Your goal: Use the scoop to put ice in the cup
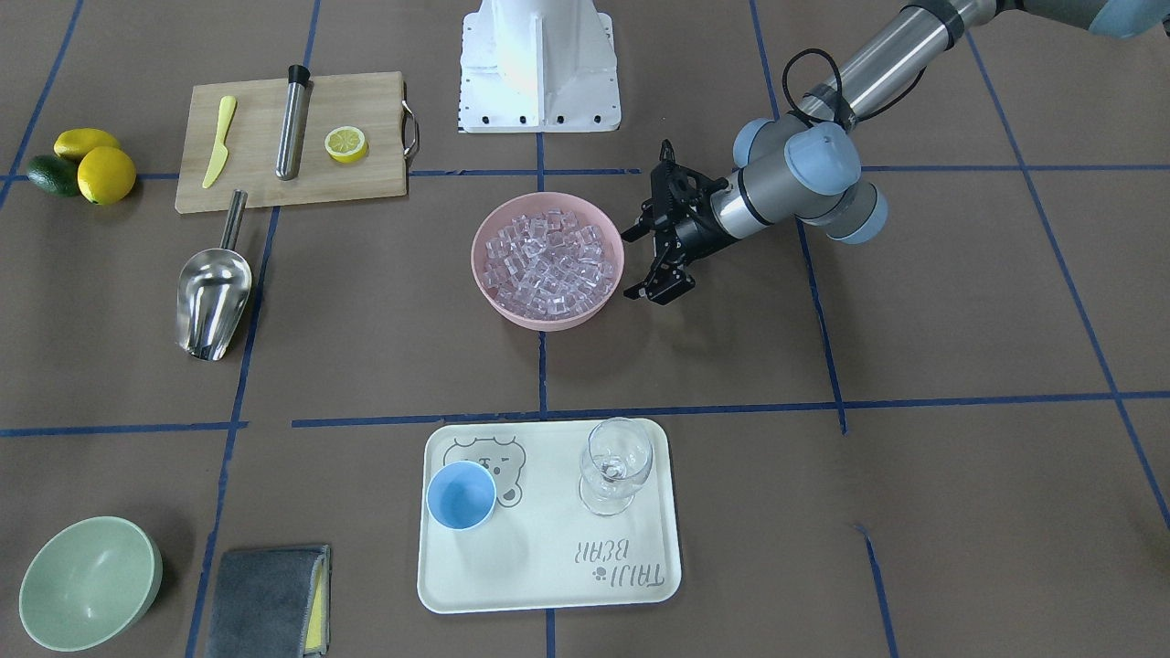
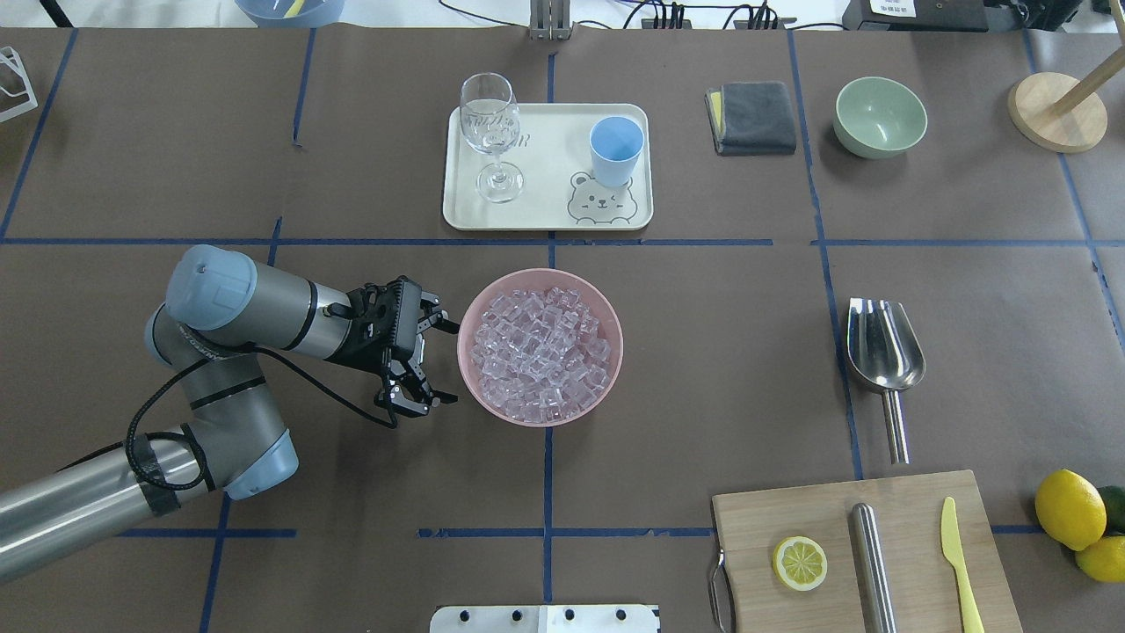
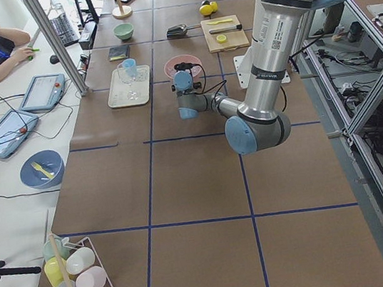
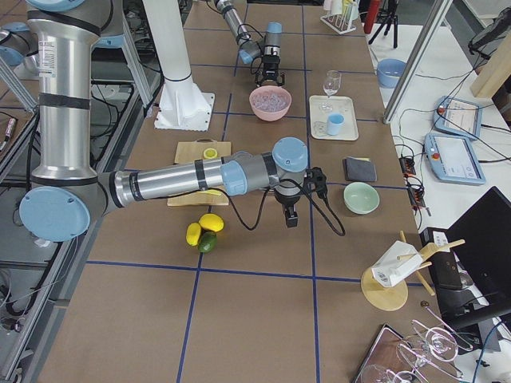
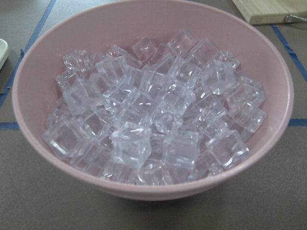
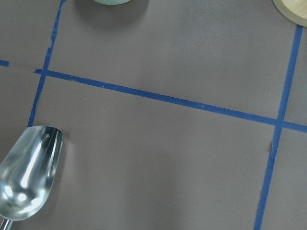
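Note:
The ice (image 2: 540, 352) is a heap of clear cubes that fills a pink bowl (image 2: 466, 369) at mid-table, and it fills the left wrist view (image 5: 153, 110). My left gripper (image 2: 455, 363) is open and empty, level with the bowl's rim on its left side, both fingers just outside the rim. The light-blue cup (image 2: 615, 149) stands empty on a cream tray (image 2: 545, 198). The steel scoop (image 2: 883, 347) lies on the table to the right, and its blade shows in the right wrist view (image 6: 26, 177). My right gripper (image 4: 291, 215) hangs above the table near the scoop; it is open.
A stemmed glass (image 2: 490, 132) stands on the tray beside the cup. A wooden board (image 2: 866, 549) holds a lemon half, a steel cylinder and a yellow knife. Lemons (image 2: 1068, 508), a green bowl (image 2: 880, 116), a grey cloth (image 2: 754, 117) and a wooden stand (image 2: 1055, 110) lie around.

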Available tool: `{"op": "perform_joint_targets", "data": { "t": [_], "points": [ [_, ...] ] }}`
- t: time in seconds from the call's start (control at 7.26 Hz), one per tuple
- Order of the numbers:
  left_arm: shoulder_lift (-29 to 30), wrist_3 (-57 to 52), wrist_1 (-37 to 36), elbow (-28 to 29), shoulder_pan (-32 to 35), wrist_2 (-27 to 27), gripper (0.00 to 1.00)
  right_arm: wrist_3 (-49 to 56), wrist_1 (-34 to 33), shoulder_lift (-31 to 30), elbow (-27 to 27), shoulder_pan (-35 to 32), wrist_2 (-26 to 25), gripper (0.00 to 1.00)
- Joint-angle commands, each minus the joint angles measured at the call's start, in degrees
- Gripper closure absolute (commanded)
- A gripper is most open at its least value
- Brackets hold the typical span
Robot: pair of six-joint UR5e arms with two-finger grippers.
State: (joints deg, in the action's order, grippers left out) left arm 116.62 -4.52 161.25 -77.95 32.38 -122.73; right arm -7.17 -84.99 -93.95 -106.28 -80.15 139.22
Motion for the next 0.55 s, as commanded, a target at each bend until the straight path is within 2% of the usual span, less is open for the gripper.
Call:
{"op": "perform_joint_targets", "data": {
  "t": [0.0, 0.14, 0.28, 0.41],
  "points": [
    [1.23, 2.92, 1.96, 1.13, -0.64, 1.77, 0.0, -4.59, 0.09, 0.0, -2.51, 2.35, -0.79, 0.0],
    [1.32, 3.38, 2.05, 1.13, -1.17, 2.74, 0.0, -9.92, 0.09, 0.0, -4.96, 4.54, -2.88, 0.0],
    [1.24, 3.47, 2.05, 1.13, -1.09, 2.75, 0.0, -17.37, 0.0, -0.09, -8.81, 8.82, -8.04, 0.0],
    [1.15, 3.38, 2.05, 1.13, -1.09, 2.75, 0.0, -24.58, 0.09, -0.09, -11.38, 13.13, -10.44, 0.0]
  ]
}}
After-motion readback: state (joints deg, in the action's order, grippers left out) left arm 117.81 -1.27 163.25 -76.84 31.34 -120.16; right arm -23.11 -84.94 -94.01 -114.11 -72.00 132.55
